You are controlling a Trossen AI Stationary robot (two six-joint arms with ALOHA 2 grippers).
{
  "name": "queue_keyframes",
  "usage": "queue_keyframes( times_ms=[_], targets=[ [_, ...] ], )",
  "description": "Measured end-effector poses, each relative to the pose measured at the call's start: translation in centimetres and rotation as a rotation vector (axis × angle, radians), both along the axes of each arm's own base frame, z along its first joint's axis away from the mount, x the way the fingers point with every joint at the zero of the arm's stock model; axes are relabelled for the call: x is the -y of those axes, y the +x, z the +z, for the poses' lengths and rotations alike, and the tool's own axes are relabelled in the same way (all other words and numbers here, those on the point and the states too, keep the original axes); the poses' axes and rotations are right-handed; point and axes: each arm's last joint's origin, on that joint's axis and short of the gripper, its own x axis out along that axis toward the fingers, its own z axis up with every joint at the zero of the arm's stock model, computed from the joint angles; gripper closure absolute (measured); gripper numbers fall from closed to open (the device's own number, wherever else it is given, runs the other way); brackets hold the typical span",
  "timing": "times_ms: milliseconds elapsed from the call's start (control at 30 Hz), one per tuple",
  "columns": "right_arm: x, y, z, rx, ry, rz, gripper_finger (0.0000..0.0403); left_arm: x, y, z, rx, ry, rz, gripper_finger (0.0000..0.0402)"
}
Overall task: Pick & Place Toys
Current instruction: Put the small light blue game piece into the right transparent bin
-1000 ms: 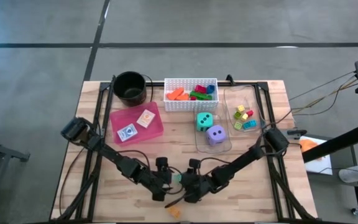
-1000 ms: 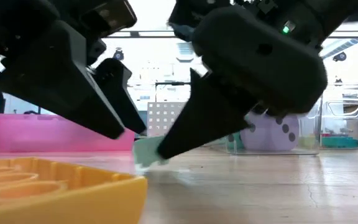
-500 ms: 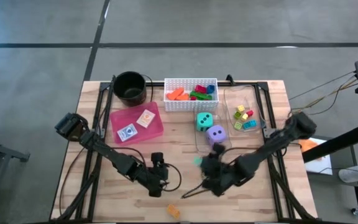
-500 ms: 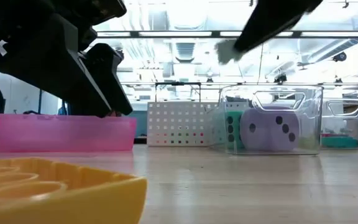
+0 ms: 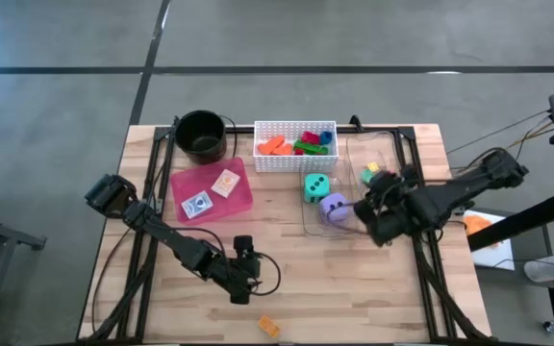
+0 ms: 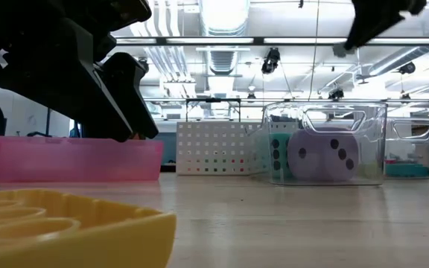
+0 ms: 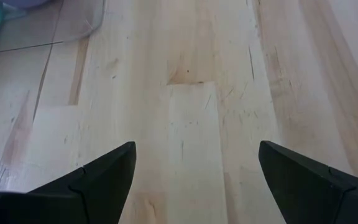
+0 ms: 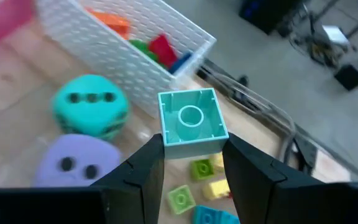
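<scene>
A: Your right end effector (image 8: 191, 163) is up off the worktop (image 5: 354, 288), fingers pinched in on a pale teal block (image 8: 191, 123), open face toward the wrist camera. You've got it by two opposite walls, so it sits square and shouldn't twist.

B: And where is it carrying that?

A: From above, you're hovering over the clear bins on the right side, between the one holding the teal die (image 5: 316, 186) and purple die (image 5: 332, 206) and the clear bin (image 5: 380, 154) with the small yellow, green and red blocks (image 8: 199, 179). My guess is the small-block bin, since like seems to go with like here.

B: The other arm?

A: Your left end effector (image 7: 191, 180) waits low near the front of the worktop, fingers spread wide, nothing between them, just bare wood. One orange block (image 5: 269, 327) lies loose by the front edge; that looks like your next pick.

B: Anything else sorted?

A: The white basket (image 5: 295, 157) has orange, green, red and blue pieces; two cards (image 5: 210, 193) rest on the pink tray (image 5: 243, 197)
</scene>
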Motion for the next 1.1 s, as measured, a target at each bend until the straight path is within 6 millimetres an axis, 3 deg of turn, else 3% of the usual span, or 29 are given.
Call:
queue_keyframes(
  times_ms=[333, 600, 800, 1100],
  targets=[
    [5.1, -3.8, -4.9, -0.016, 0.054, -0.176, 0.0258, -0.1, 0.0, 0.0, 0.0, 0.012, -0.013, 0.0057],
    [6.5, -4.4, -9.6, -0.013, 0.062, -0.131, 0.0258, -0.1, 0.1, 0.0, 0.0, 0.014, -0.013, 0.0057],
    [7.5, -5.4, -12.1, -0.064, 0.161, -0.197, 0.0256, -0.2, 0.1, 0.0, 0.0, 0.016, -0.015, 0.0057],
    [8.4, -5.6, -13.7, -0.073, 0.23, -0.229, 0.0189, -0.2, 0.2, 0.0, -0.001, 0.015, -0.015, 0.0057]
  ],
)
